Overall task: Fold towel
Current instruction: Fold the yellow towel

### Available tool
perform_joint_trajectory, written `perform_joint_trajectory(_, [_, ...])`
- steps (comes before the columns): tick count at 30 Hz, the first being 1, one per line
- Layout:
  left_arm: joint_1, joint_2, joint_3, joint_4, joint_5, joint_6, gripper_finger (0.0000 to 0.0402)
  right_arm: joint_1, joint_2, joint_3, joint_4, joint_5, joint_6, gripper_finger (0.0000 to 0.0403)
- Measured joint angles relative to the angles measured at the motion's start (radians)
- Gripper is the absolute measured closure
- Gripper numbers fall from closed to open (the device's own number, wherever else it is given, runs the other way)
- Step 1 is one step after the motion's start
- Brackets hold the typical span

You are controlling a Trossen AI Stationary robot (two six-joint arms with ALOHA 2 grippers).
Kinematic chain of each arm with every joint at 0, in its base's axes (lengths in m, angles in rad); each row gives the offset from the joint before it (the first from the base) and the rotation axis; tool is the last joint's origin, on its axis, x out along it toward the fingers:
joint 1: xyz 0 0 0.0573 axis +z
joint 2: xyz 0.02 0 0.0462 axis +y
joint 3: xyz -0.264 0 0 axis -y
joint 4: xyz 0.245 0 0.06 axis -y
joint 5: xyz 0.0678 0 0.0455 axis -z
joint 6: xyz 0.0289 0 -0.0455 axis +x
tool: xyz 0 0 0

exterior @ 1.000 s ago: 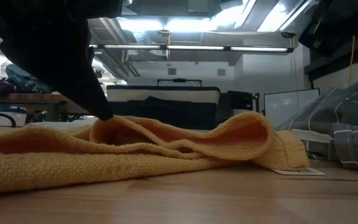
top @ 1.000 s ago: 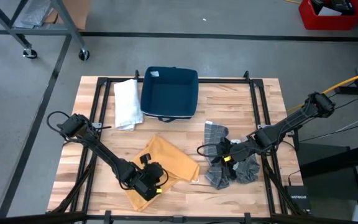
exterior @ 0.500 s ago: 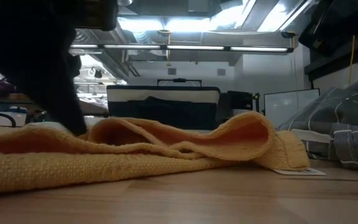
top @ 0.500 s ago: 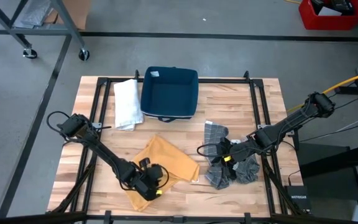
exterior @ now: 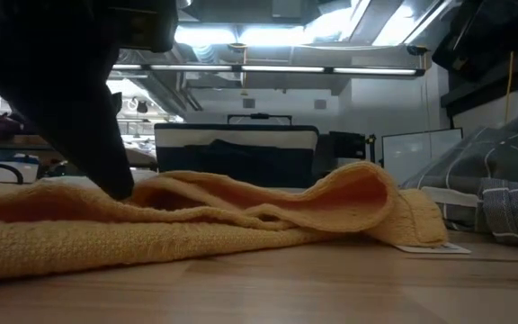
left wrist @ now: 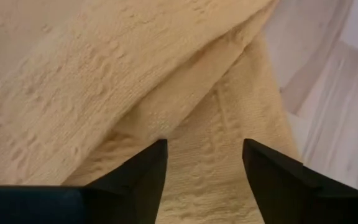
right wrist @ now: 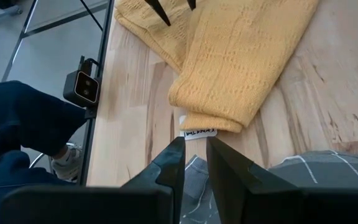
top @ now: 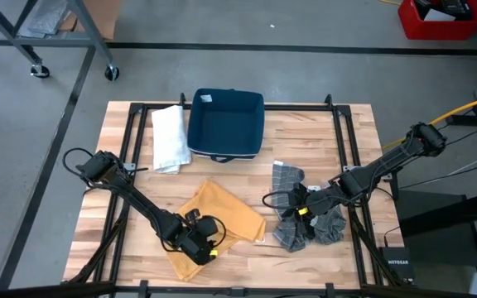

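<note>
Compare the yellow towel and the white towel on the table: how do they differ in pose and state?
The yellow towel lies loosely doubled near the table's front with uneven, rumpled layers; the white towel lies as a tidy narrow rectangle at the back, beside the blue bin. The left gripper sits open over the yellow towel; nothing touches the white one. Both rest flat on the wooden table.

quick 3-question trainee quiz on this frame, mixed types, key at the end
1. True or false: the left gripper is open over the yellow towel.
2. What lies directly under the right gripper? A) white towel B) grey checked towel C) blue bin
3. Fill in: the white towel lies beside the ____ bin.

Key: 1 true. 2 B, the grey checked towel. 3 blue.
</note>
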Motion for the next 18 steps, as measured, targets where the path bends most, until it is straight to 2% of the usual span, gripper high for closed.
perform_joint_trajectory(2, [0.001, 0.0, 0.0, -0.019, 0.0, -0.012, 0.019, 0.0, 0.0, 0.0, 0.0, -0.002, 0.0, 0.0331])
perform_joint_trajectory(9, [0.001, 0.0, 0.0, -0.124, 0.002, -0.2, 0.0188, 0.0, 0.0, 0.0, 0.0, -0.003, 0.0, 0.0331])
perform_joint_trajectory(18, [0.013, 0.0, 0.0, -0.035, -0.028, -0.161, 0.0188, 0.0, 0.0, 0.0, 0.0, -0.002, 0.0, 0.0331])
